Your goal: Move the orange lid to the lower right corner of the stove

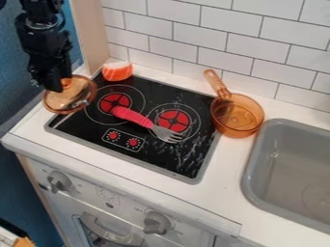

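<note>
At the upper left, my black gripper (59, 86) hangs down at the knob of the orange lid (78, 99). Whether it grips the knob I cannot tell. The clear orange lid overlaps the left edge of the black stove top (148, 157), beside the left burner. Whether it rests there or is raised a little is not clear.
A fork with a red handle (133, 117) lies across the stove, its tines over the right burner. An orange and white toy piece (117, 71) is at the back left corner. Right of the stove are an orange pan (237, 117) and a grey sink (250, 176).
</note>
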{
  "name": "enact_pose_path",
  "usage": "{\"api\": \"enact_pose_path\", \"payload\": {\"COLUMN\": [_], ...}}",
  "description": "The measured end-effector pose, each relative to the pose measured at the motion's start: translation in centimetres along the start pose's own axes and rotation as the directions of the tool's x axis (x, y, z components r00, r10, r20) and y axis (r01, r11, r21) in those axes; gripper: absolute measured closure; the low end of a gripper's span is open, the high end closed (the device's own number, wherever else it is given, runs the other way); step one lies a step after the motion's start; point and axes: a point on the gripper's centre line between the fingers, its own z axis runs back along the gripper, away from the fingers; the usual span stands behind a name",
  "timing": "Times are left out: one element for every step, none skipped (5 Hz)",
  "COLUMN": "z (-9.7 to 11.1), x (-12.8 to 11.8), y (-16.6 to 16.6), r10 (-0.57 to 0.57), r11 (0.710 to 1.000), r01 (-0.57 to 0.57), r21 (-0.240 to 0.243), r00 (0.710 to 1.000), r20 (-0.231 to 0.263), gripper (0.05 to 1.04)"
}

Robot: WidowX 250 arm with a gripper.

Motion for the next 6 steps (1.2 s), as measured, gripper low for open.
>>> {"api": "enact_pose_path", "payload": {"z": [1.9,1.9,1.8,1.3,0.3,-1.6], "x": [-3.2,-7.7,-12.9,-16.3,-19.0,-21.1], "y": [0.4,1.3,2.2,2.6,2.9,3.3], "r10": [-0.12,-0.255,-0.387,-0.472,-0.526,-0.569], "r11": [0.992,0.967,0.92,0.878,0.847,0.817], "r01": [0.117,0.253,0.391,0.478,0.532,0.576], "r21": [-0.04,-0.028,-0.01,-0.009,-0.008,0.017], "r00": [0.99,0.959,0.906,0.863,0.834,0.81], "r20": [-0.07,-0.126,-0.172,-0.181,-0.168,-0.141], "gripper": [0.713,0.713,0.712,0.713,0.713,0.713]}}
